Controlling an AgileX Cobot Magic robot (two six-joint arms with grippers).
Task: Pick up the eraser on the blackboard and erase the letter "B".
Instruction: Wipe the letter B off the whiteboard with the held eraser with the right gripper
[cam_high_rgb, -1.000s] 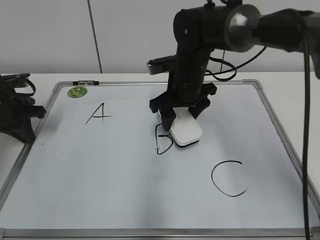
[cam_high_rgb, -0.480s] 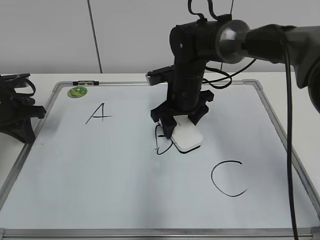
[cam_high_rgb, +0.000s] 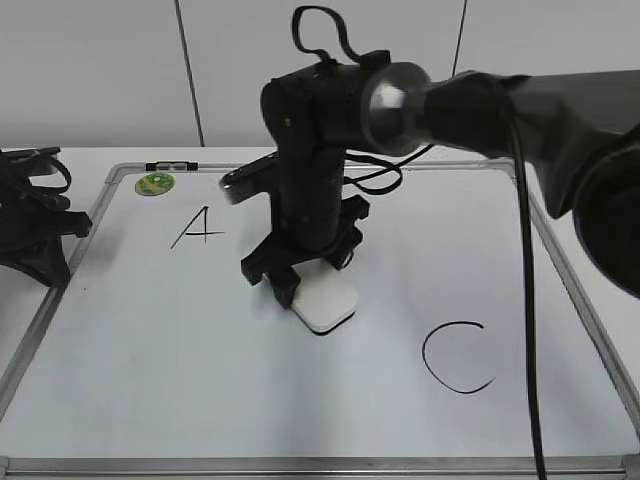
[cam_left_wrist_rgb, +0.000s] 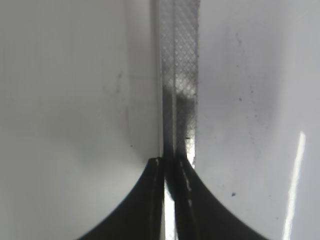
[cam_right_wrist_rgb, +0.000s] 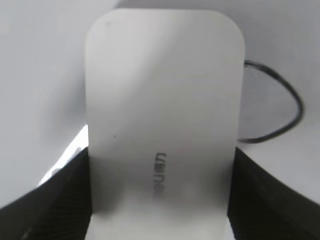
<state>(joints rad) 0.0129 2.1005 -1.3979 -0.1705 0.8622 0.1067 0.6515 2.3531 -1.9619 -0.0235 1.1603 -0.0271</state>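
The eraser (cam_high_rgb: 325, 301) is shown lying flat on the whiteboard (cam_high_rgb: 200, 380), near its middle, clamped across its two long sides by the right gripper (cam_high_rgb: 300, 275). In the right wrist view the eraser (cam_right_wrist_rgb: 162, 120) fills the frame, with a dark finger pressed against each flank at its near end. It is judged to be a light, rigid plastic block with a smooth, probably slippery shell; a hold on the long sides near one end, as seen here, is considered suitable, provided downward pressure is kept even so that the block does not tip.

A curved remnant of the letter "B" (cam_right_wrist_rgb: 287, 117) is seen just beside the eraser's right edge in the wrist view; in the exterior view only a small dark trace shows at the eraser's upper right, and the rest is either covered or already wiped.

Open board lies on all sides of the eraser. The letter "A" (cam_high_rgb: 198, 227) stands to the upper left and the letter "C" (cam_high_rgb: 455, 357) to the lower right, both well apart from it, so short strokes are advised. A green magnet (cam_high_rgb: 155, 184) sits near the top left corner.

The left gripper (cam_left_wrist_rgb: 170, 167) is seen with its jaws together, poised over the board's frame strip (cam_left_wrist_rgb: 180, 75).
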